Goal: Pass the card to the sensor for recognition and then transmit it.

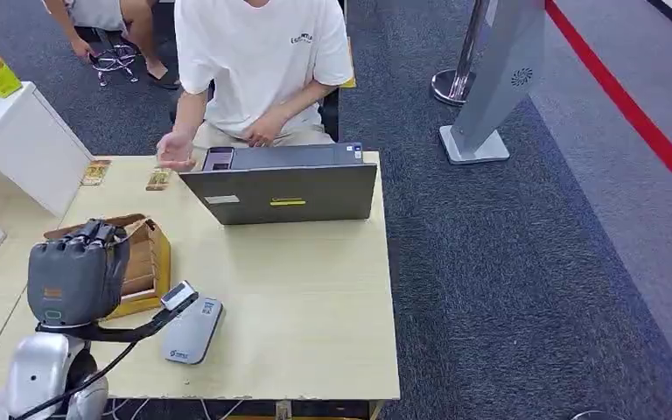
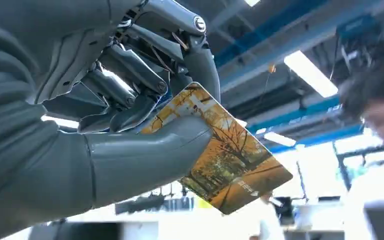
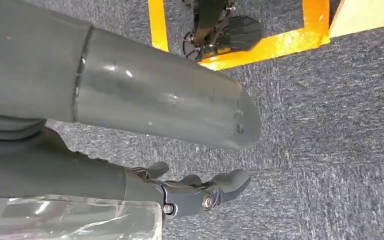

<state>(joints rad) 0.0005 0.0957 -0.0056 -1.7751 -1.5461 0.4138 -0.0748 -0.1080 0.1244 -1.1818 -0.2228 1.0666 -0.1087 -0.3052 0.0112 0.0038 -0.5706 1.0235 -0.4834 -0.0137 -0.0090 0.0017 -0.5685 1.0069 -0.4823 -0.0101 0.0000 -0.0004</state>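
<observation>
The left robot hand [image 1: 77, 273] is raised over the near left part of the tabletop [image 1: 315, 297], its grey back toward the head camera. In the left wrist view its thumb and dark fingers [image 2: 130, 80] are clamped on a yellow-orange card [image 2: 230, 165] printed with trees, most of the card sticking out past the thumb. Just beside the hand, a grey card sensor [image 1: 192, 331] lies flat near the tabletop's front edge. A wooden box [image 1: 144, 258] stands behind the hand. The right robot hand [image 3: 200, 192] hangs over the grey carpet [image 3: 330, 125], holding nothing, fingers loosely curled but apart. Farther back, an open laptop [image 1: 284, 188] sits before a seated person [image 1: 258, 70], whose hand [image 1: 175, 150] hovers over the tabletop near two small cards [image 1: 127, 175].
</observation>
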